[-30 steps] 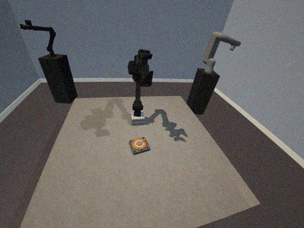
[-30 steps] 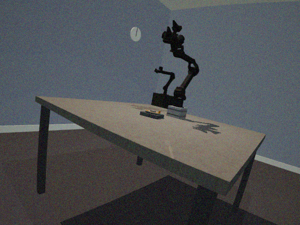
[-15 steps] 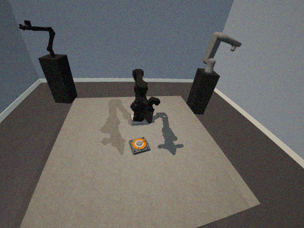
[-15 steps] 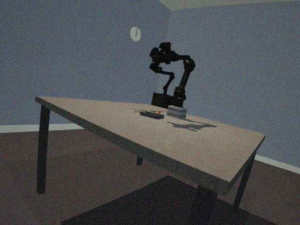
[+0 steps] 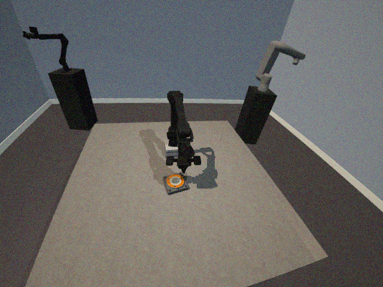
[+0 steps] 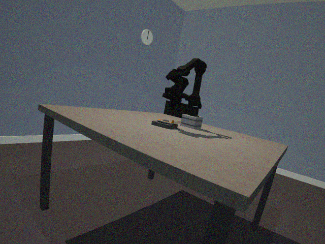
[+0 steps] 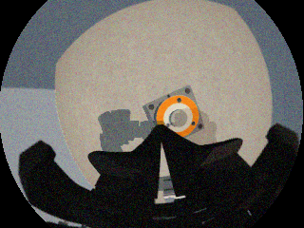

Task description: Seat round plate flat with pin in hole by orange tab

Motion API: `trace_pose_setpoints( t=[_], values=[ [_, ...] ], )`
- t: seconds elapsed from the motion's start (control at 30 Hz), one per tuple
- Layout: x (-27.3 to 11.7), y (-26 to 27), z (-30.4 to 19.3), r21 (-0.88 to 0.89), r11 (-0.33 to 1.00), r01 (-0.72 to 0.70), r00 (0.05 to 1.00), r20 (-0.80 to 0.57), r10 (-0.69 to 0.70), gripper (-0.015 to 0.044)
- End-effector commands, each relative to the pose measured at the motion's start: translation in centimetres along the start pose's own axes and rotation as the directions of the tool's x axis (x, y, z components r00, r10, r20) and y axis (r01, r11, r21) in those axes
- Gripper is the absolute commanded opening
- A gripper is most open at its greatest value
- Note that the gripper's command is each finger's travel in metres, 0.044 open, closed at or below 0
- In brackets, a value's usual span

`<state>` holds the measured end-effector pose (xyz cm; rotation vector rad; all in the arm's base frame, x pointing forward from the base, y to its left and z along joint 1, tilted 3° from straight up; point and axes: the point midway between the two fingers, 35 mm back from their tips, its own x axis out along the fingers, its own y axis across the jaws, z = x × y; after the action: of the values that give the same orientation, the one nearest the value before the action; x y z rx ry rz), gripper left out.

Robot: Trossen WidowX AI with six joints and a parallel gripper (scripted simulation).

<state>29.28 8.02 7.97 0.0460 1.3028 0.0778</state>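
Pincer (image 5: 183,169) (pressed together, holding nothing) hovers just beside the plate (image 5: 175,181).

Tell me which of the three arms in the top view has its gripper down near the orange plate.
The black middle arm: its shut gripper points at the plate. The two pedestal arms stand far back, raised.

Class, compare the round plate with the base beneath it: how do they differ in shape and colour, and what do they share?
The round plate is circular, the base square. The plate is orange with a pale centre, the base dark grey. The plate sits on top and is smaller, leaving the base's corners showing. Both lie low on the table, just ahead of the shut hand.
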Motion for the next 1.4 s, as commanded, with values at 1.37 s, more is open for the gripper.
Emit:
trace_pose_setpoints(
  t=[1.37],
  values=[
    [6.8, 0.0, -3.5, -0.192, 0.98, 0.047, 0.975, -0.204, -0.086, 0.0]
  ],
)
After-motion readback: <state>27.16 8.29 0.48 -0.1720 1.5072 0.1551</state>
